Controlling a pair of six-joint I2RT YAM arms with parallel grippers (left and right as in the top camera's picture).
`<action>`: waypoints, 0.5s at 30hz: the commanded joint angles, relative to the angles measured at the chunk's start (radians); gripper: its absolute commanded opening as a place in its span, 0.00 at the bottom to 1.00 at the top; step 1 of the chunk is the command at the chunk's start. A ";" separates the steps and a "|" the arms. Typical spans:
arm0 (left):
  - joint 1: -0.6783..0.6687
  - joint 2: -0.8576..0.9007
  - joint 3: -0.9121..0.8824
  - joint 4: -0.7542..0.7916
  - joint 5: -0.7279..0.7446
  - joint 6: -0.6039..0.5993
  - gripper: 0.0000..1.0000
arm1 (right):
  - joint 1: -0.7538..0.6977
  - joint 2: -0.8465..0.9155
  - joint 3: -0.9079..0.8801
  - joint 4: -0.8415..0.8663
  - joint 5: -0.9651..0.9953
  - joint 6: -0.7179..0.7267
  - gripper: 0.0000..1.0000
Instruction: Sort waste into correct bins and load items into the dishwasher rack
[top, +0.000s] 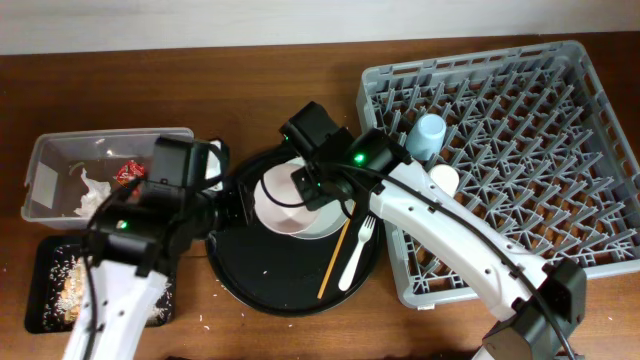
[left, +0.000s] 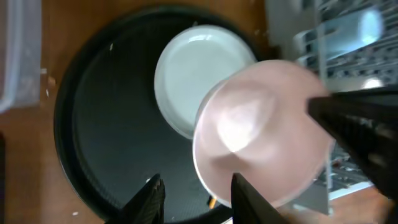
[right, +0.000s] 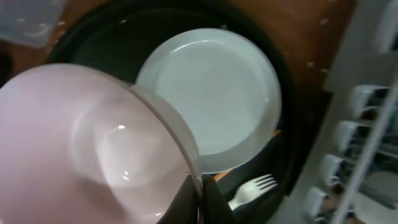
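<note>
Pinching the rim of the glossy pinkish-white round bowl (right: 81, 143) tight in the right hand (right: 199, 186), over the pale round plate (right: 211, 93). Holding the left hand (left: 198, 190) open, empty, close by.

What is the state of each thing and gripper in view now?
bowl, tilted, rim pinched
right gripper, shut on bowl
left gripper, open, empty
plate, flat on round tray
fork, lying on round tray
light blue cup, in rack
white cup, in rack
clear tub, holds tissue, wrapper
</note>
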 joint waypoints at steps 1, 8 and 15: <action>0.003 -0.082 0.057 -0.016 -0.011 0.024 0.35 | -0.042 0.004 -0.005 0.004 0.271 0.026 0.04; 0.003 -0.105 0.057 -0.017 -0.061 0.024 0.92 | -0.231 0.003 -0.005 0.011 0.839 0.021 0.04; 0.003 -0.104 0.057 -0.017 -0.061 0.024 0.99 | -0.530 0.003 -0.005 0.319 0.902 -0.343 0.04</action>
